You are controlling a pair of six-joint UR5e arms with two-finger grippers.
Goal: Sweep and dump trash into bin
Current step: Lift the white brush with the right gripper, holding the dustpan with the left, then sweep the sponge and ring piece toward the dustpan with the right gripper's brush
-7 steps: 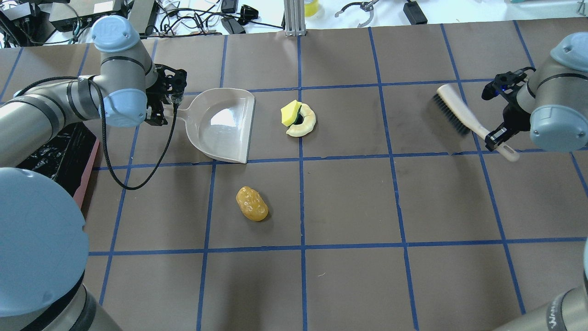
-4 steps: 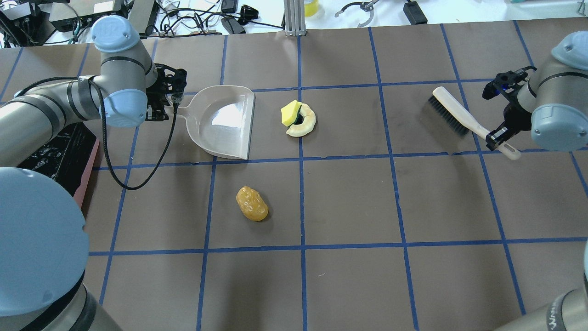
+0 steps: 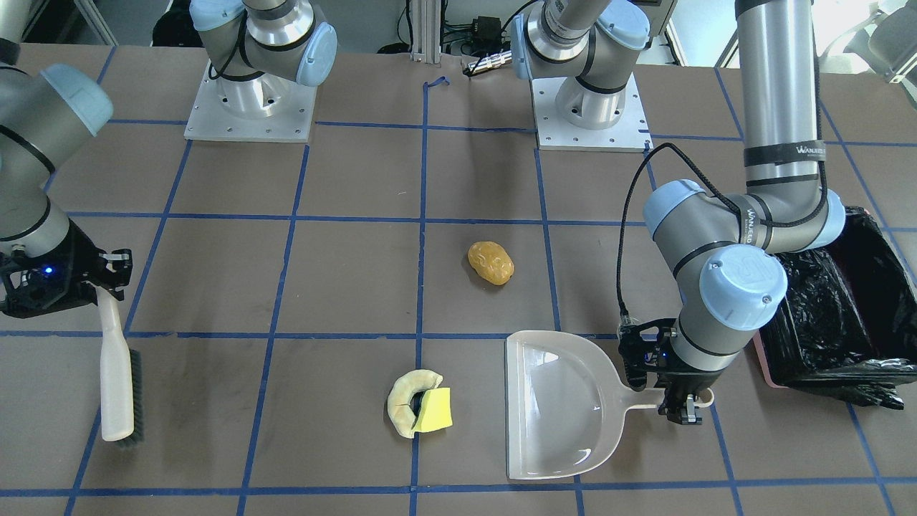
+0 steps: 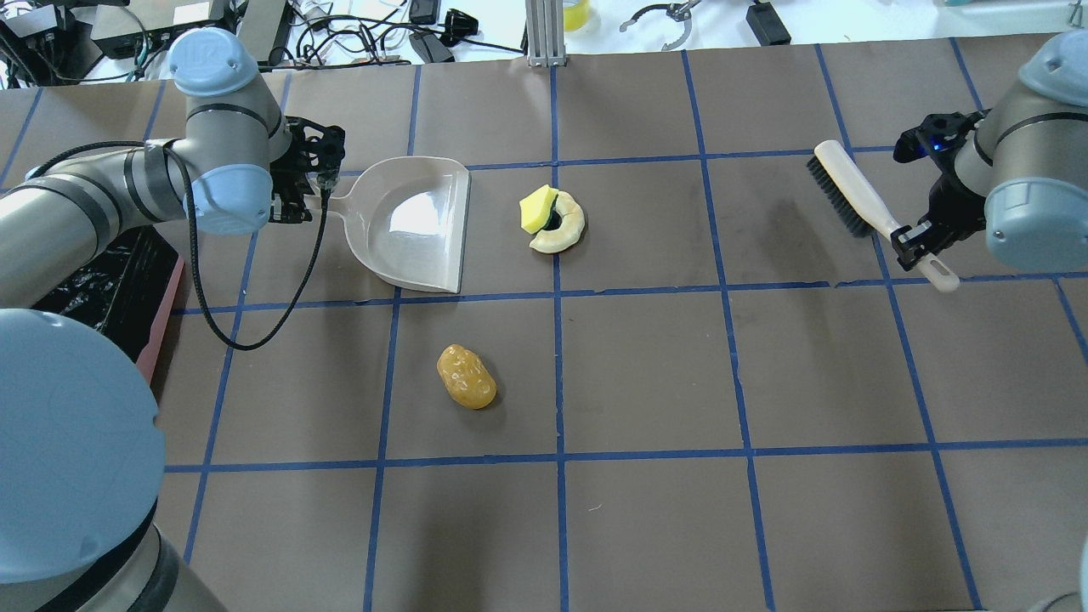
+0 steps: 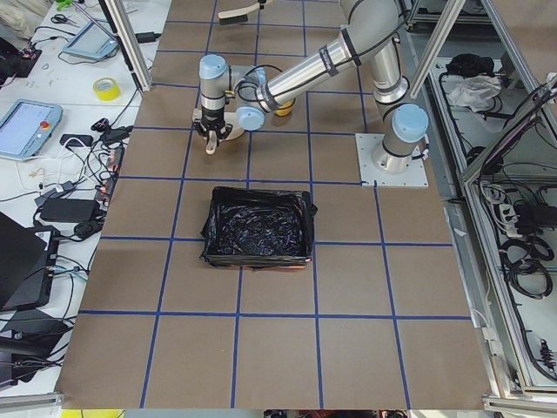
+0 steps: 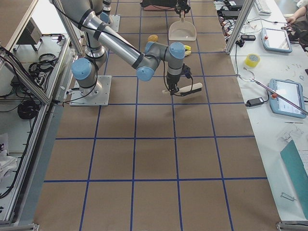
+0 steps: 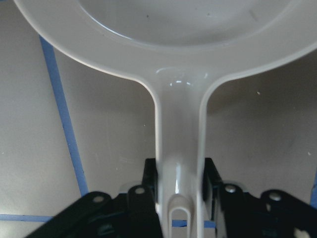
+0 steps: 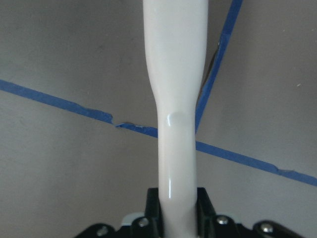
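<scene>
My left gripper is shut on the handle of the translucent beige dustpan, which lies flat with its mouth facing the trash; the handle shows between the fingers in the left wrist view. My right gripper is shut on the white handle of a black-bristled brush, far to the right. The pale cream half-ring and the yellow sponge piece lie together just off the dustpan's mouth. The golden-brown lump lies alone, nearer the robot. The pink bin with its black bag stands behind the left arm.
Brown paper with a blue tape grid covers the table. The arm bases stand at the robot's side. Cables and gear lie past the far edge.
The right gripper has carried the brush slightly toward the far edge. The dustpan has shifted a little toward the far edge too. The trash has not moved.
</scene>
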